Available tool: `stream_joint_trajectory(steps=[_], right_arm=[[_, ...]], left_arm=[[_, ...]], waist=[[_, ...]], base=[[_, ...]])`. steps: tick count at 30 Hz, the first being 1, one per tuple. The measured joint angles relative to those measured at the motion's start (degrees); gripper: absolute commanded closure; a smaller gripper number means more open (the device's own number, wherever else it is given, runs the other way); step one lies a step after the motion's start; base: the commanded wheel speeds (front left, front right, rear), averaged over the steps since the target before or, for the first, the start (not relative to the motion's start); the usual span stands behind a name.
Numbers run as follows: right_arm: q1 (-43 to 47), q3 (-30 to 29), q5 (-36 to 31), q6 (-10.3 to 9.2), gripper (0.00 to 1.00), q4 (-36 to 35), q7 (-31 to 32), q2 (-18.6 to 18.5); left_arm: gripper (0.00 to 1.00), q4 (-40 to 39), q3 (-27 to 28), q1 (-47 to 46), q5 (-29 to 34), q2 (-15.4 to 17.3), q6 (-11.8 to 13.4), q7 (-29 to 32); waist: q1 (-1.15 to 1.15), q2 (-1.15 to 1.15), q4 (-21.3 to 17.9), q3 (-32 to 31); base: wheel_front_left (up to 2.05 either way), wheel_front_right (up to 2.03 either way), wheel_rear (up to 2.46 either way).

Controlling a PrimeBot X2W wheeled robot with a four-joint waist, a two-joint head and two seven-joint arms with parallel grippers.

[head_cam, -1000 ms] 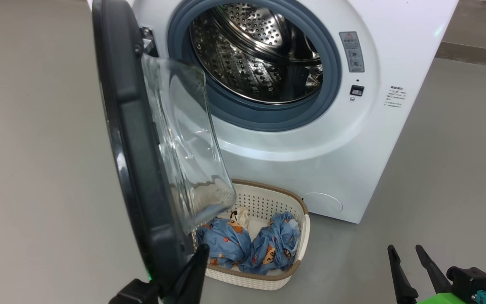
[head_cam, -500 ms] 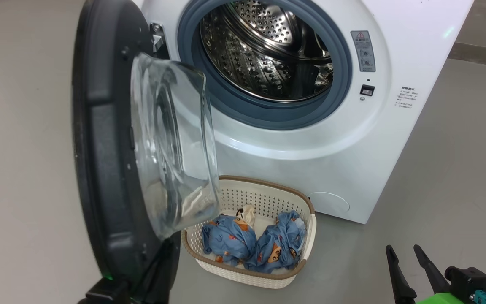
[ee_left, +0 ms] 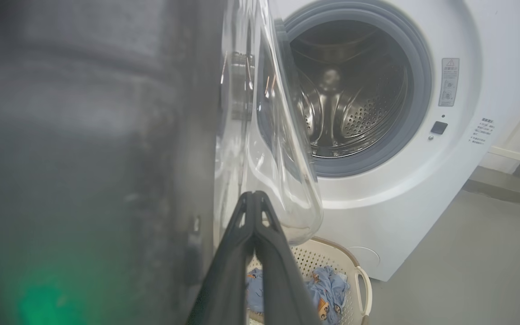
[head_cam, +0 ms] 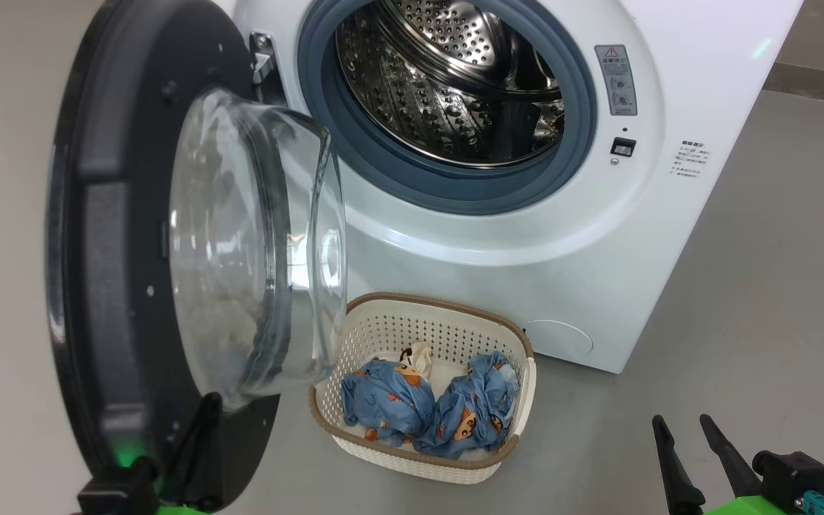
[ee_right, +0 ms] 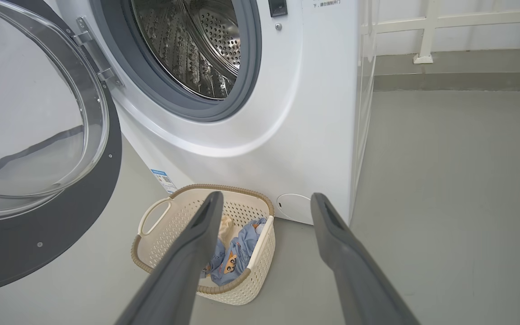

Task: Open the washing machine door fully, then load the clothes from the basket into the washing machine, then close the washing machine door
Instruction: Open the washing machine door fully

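1. The left gripper (ee_left: 253, 198), its two long dark fingers pressed together on nothing, lies against the inner side of the large round black-rimmed, glass-bowled washing machine door (head_cam: 111, 214), which is swung out from the big white front-loading washing machine (head_cam: 598, 250). The tips could slip off the smooth rim, leaving the door short of fully open.
2. The right gripper (head_cam: 682, 422), spread wide and empty, hangs well out from the machine's front.
3. The small oval cream-white perforated plastic basket (head_cam: 440, 304) of light blue printed clothes (head_cam: 390, 400) sits on the floor just before the machine, below its opening. If the door drifted back, it could block a reach.
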Motion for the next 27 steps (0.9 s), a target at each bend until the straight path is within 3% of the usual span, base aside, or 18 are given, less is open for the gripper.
stream_joint_trajectory(steps=[27], right_arm=[[-0.68, 1.46, 0.01, 0.0, 0.0, 0.02, 0.0, -0.24]], left_arm=[[1.0, 6.66, 10.67, -4.44, -2.58, 3.3, 2.82, -2.12]], waist=[[0.0, 0.0, -0.55, 2.02]], base=[[0.0, 0.0, 0.0]])
